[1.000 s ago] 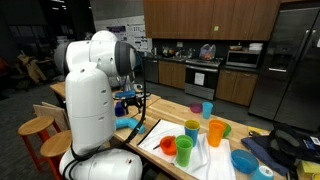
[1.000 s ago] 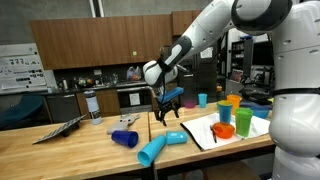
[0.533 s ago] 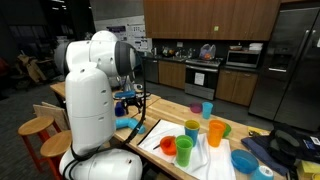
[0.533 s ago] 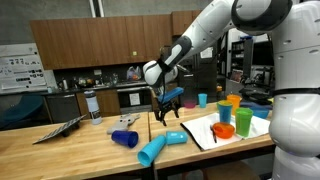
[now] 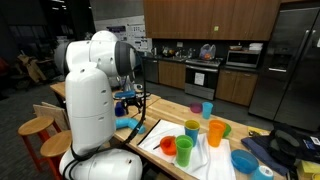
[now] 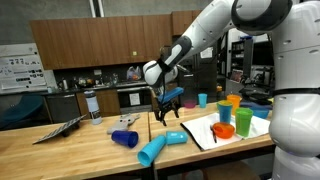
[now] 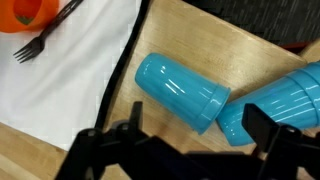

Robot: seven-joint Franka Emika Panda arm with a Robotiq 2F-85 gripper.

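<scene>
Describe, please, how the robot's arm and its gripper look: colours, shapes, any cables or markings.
The arm is built of glossy white, rounded segments with dark bands at the joints, and it turns black near the wrist. The gripper is black, with two slim fingers on linked bars. No marking is readable, and a loose black cable loops along the arm.

No legible text or labels; print on wall posters (image 6: pixel 15 72) too small.
</scene>
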